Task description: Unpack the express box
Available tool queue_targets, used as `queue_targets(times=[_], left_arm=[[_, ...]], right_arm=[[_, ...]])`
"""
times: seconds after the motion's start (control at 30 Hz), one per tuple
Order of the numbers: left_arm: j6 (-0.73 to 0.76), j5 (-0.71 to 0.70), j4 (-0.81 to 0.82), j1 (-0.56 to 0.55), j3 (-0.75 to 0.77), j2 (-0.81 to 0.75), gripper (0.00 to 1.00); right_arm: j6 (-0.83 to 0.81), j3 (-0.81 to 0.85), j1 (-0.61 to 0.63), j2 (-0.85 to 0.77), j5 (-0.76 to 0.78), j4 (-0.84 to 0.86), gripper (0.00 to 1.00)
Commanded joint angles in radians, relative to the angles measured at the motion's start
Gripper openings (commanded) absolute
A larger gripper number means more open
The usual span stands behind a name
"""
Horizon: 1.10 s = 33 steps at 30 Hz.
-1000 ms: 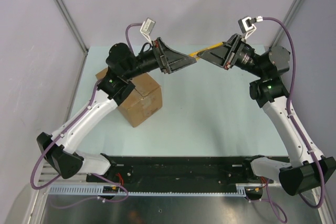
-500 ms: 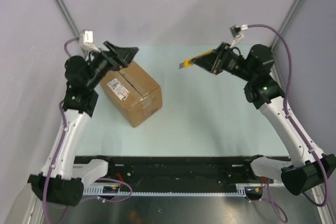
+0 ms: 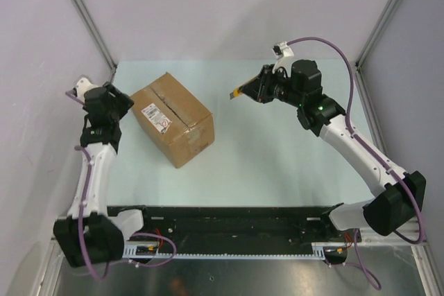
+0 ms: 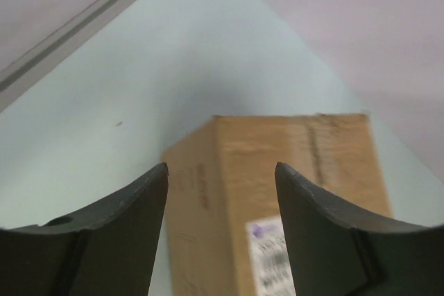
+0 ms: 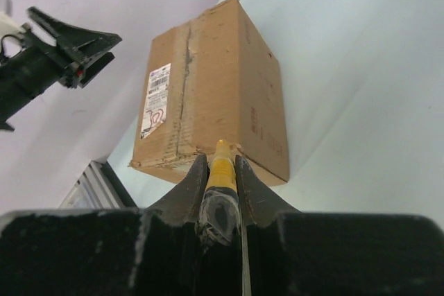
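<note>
The express box (image 3: 173, 117) sits closed on the worktop's (image 3: 277, 150) left side. The left tool (image 4: 222, 171) — jaws apart, empty — hangs just left of it; the right tool (image 5: 220, 160) clamps a yellow utility knife (image 3: 243, 90) off to its right.

Box: the box (image 3: 172, 117) stands on the left half of the table (image 3: 277, 161), top flaps shut; I cannot pass low there.
Left flank: my left gripper (image 4: 220, 168), jaws apart and empty, hangs between the box and the left wall (image 3: 41, 67); little room.
Middle: I have bare tabletop from the box across to my right gripper (image 5: 220, 163).
Knife: the knife (image 3: 242, 91) clamped in that gripper points at the box, well apart from it.
Front: an open strip runs between the box and the base plate (image 3: 236, 216).
</note>
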Motion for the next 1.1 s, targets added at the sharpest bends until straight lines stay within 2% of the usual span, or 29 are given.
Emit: queue_targets(times=[0.0, 0.27, 0.53, 0.67, 0.87, 0.9, 1.07], left_arm=[[-0.139, 0.117, -0.07, 0.132, 0.048, 0.152, 0.68], [-0.248, 0.124, -0.067, 0.196, 0.151, 0.413, 0.66], [-0.23, 0.179, -0.056, 0.196, 0.282, 0.615, 0.66], [-0.189, 0.461, 0.016, 0.183, 0.335, 0.735, 0.62], [-0.101, 0.636, 0.048, 0.088, 0.378, 0.823, 0.59], [-0.101, 0.696, 0.057, 0.078, 0.378, 0.841, 0.59], [-0.125, 0.776, 0.127, 0.007, 0.34, 0.855, 0.57]], right_arm=[[-0.056, 0.063, -0.004, 0.004, 0.016, 0.042, 0.0], [-0.035, 0.063, -0.072, 0.015, -0.036, 0.05, 0.0], [-0.024, 0.063, -0.112, 0.024, -0.065, 0.048, 0.0], [-0.015, 0.063, -0.124, 0.03, -0.067, 0.054, 0.0], [-0.009, 0.063, -0.122, 0.053, -0.068, 0.062, 0.0], [-0.009, 0.063, -0.116, 0.059, -0.065, 0.06, 0.0], [-0.03, 0.063, -0.093, 0.067, -0.022, 0.059, 0.0]])
